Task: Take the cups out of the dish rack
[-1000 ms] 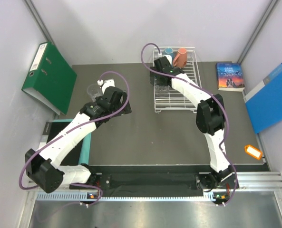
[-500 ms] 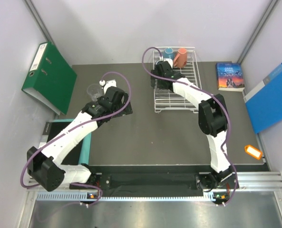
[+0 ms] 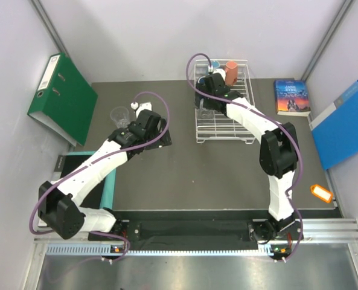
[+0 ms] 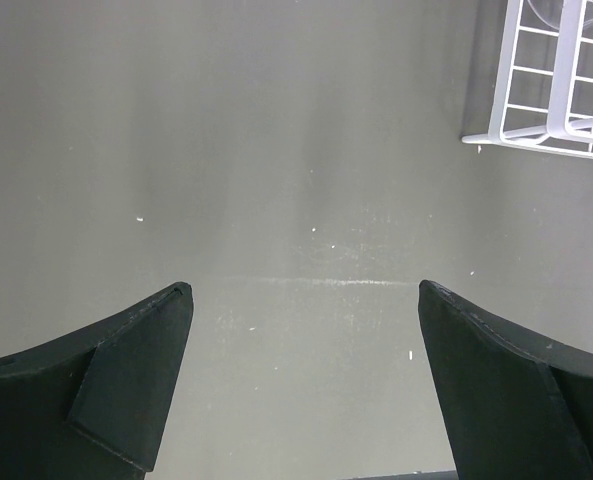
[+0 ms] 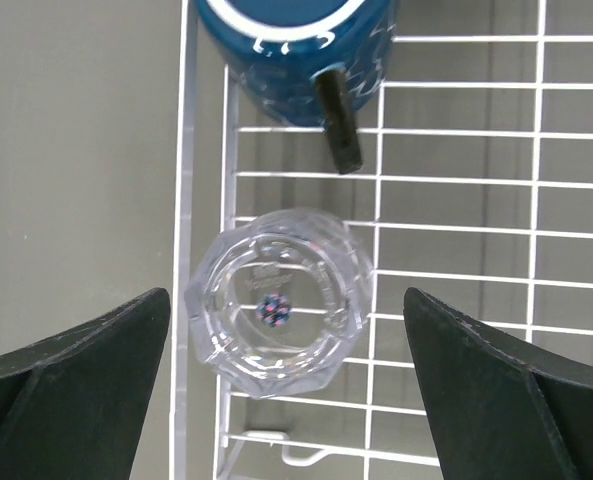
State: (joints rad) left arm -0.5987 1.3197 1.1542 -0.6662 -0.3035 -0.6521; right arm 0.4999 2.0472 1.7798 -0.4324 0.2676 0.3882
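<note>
Two shifts in the last second. Right gripper (image 5: 286,300): nudged further over the white wire dish rack (image 3: 239,121), spread wide and empty, straddling a faceted clear glass (image 5: 276,305) directly beneath, glossy dark-blue mug (image 5: 296,40) just ahead. Left gripper (image 4: 304,290): swung clear of the other glass (image 3: 119,115), also spread, empty, above matte grey counter (image 4: 276,150). Looks like the next pick lined up. Slick, thick-walled glass, so worth centring.

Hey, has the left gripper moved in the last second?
Yes. In the top view the left gripper has shifted slightly right, away from the clear glass on the table and toward the dish rack.
</note>
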